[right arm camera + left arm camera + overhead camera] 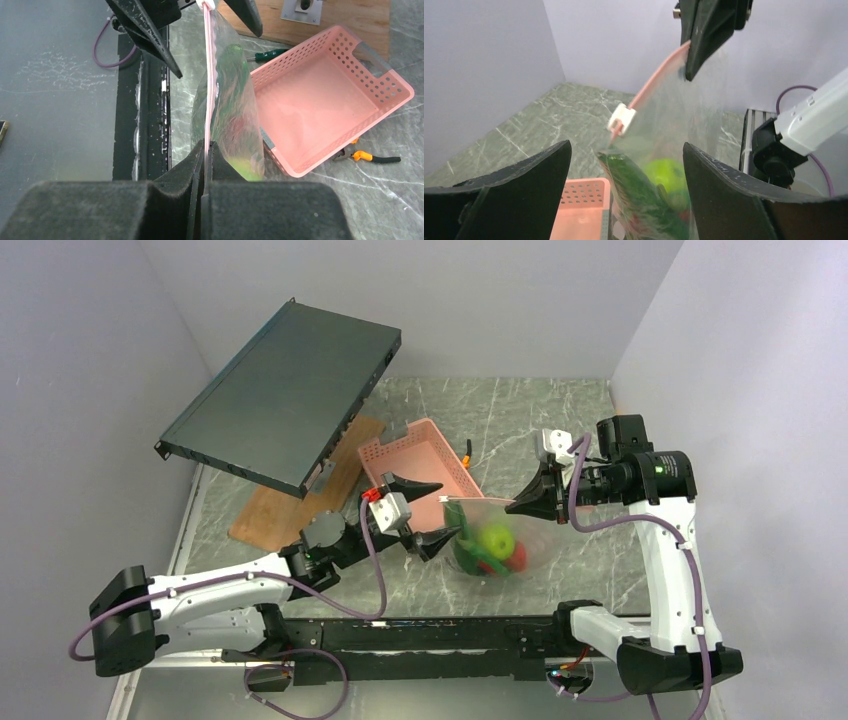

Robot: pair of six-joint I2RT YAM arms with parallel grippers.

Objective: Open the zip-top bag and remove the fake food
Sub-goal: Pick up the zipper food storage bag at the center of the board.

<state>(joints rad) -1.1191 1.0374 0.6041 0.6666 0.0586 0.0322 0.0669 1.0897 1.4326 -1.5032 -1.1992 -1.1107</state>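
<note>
**Bag held up, zip not yet drawn**

The right pincer [205, 145] is pressed together on one end of the pink zip strip [206, 75], and from that clamped corner the zip-top bag [480, 512] hangs off to the left, clear of the pink basket [420, 455] behind it. Whether its bottom rests on the table [560, 420] I cannot tell. The strip runs taut from that grip to its other end, where a small white slider [622, 119] sits.

The left pincer [432, 517] stands wide apart there, one finger on each side of the slider end of the bag (in its own wrist view the plastic passes between the two dark fingers [724, 190], gripped by neither). It holds nothing.

Inside the bag the fake food has sunk to the low end – a lime-green apple [497, 538], a long green pod [629, 185] and a red piece [515, 557] can be made out; the rest is too blurred through the plastic to name.

As for progress, I judge the task barely begun. The bag is lifted and stretched, which sets up the opening, but from the right wrist the strip reads as one closed line, so it looks sealed. All the food seen is inside; none lies on the table or in the basket. What remains is nearly everything – catching the slider, drawing it along the strip, then getting the pieces out.
</note>
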